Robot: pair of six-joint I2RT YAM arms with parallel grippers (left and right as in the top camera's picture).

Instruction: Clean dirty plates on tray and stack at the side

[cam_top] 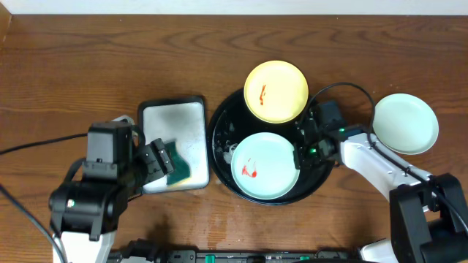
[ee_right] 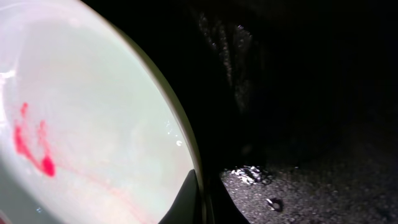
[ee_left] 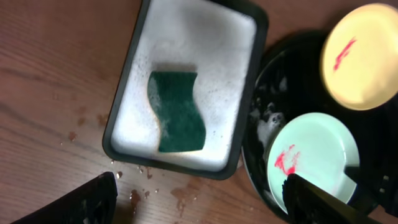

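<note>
Two claws. The right claw [cam_top: 302, 150] sits at the right rim of the smeared mint plate [cam_top: 263, 166] inside the black dish [cam_top: 219, 135], one finger [ee_right: 188, 198] on the rim; cannot tell if clamped. Then the left claw [cam_top: 157, 162], spread wide high above the foamy tray [ee_left: 259, 43] holding the green sponge [ee_left: 178, 112]. A red-smeared yellow plate [cam_top: 276, 91] rests on the dish's far edge. The second mint plate [cam_top: 406, 123] lies alone on the tabletop [cam_top: 73, 73], right of the dish.

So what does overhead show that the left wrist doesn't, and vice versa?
Overhead only: a third mint plate, unsmeared, on the table right of the black dish. Left wrist only: water drops on the table by the tray. Both: the sponge in the foamy tray, the yellow plate and smeared mint plate in the dish.
</note>
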